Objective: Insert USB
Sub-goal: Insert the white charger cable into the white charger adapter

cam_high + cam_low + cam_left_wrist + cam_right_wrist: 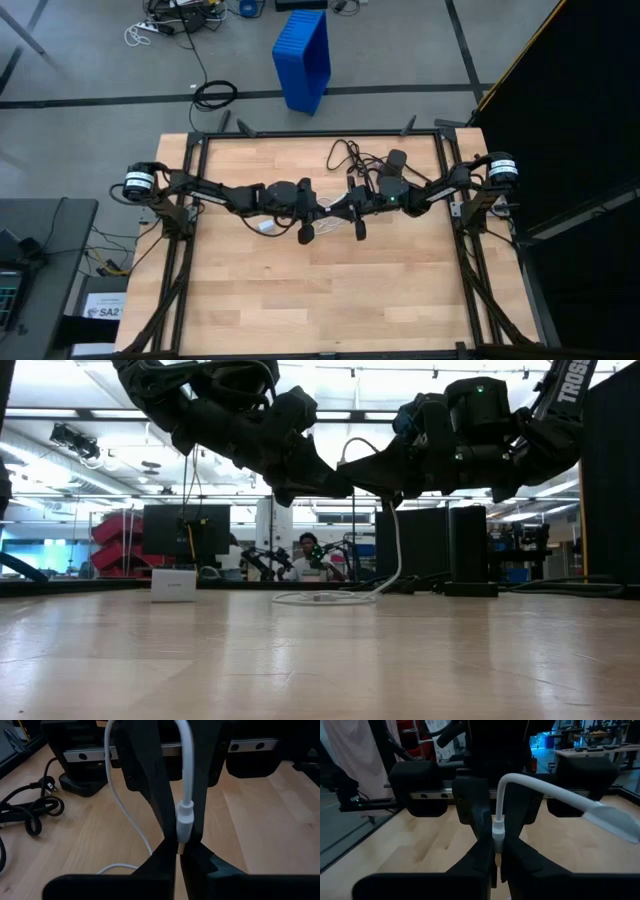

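Note:
The USB is a thin white cable with a small white plug (184,821). The plug stands upright above the table's middle, its cable rising and arching over (186,750), then dropping to a slack loop on the wood (320,597). My left gripper (177,851) and my right gripper (497,851) meet tip to tip at the plug (498,832), both shut. In the high view they join at mid-table, left gripper (322,211) and right gripper (348,207). In the low view they hang well above the wood, left gripper (335,485) and right gripper (365,480). My left gripper pinches the plug's lower end (183,839) between its two fingertips, coming slightly downward from the table's left. The plug stands upright, clear of the table, cable end up. The fingertips hide how much of it lies between them. My right gripper pinches the plug's lower part (498,843) between its two fingertips, coming level from the table's right, opposite the left gripper. The plug stands upright with the cable rising from its top. The fingers cover its lowest end.
A black adapter box (396,160) with a thin black cord (345,152) lies toward the far edge, right of centre. A small white box (172,585) stands on the table's left part. A blue bin (303,58) stands on the floor beyond the table.

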Robot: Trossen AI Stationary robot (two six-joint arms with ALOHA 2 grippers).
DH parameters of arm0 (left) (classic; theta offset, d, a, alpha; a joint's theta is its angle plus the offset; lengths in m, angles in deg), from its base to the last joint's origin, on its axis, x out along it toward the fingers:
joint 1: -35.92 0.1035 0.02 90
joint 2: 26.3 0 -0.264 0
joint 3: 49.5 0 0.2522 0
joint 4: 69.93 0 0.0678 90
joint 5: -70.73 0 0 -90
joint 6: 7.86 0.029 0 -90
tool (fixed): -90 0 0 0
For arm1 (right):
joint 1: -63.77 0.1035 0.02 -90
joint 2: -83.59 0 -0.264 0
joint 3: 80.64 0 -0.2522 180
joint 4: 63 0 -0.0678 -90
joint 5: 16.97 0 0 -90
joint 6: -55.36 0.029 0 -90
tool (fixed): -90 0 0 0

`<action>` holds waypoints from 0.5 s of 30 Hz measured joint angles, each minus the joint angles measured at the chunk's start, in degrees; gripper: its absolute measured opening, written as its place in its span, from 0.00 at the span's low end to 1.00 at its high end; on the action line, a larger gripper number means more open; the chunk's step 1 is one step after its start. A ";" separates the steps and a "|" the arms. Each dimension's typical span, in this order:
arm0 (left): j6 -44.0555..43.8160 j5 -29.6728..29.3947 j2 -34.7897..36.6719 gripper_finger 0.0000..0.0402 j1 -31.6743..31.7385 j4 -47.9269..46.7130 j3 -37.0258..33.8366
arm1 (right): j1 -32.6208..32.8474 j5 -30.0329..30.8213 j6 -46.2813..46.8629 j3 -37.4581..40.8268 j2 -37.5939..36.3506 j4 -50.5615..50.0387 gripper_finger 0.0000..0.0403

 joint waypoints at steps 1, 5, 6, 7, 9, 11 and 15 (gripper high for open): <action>0.00 -0.02 0.00 0.00 0.00 0.00 -0.02 | -0.11 -0.16 0.09 0.00 0.00 0.08 0.08; 0.00 -0.03 0.02 0.00 0.02 -0.02 0.00 | -0.21 -0.16 0.70 0.00 0.00 1.08 0.12; 0.00 0.03 0.02 0.00 0.02 -0.02 0.00 | -0.21 -0.16 0.75 0.00 0.00 1.46 0.13; 0.00 0.07 0.02 0.00 0.02 -0.04 0.00 | -0.21 -0.16 0.82 0.00 0.00 1.76 0.13; 0.00 0.08 0.02 0.00 0.02 -0.07 0.00 | -0.21 -0.16 0.87 0.00 0.00 2.09 0.13; -0.01 0.11 0.02 0.00 0.02 -0.09 0.00 | -0.21 -0.16 0.87 0.00 0.00 2.09 0.12; -0.02 0.13 0.02 0.00 0.02 -0.09 0.00 | -0.21 0.00 1.08 0.00 0.00 2.04 0.13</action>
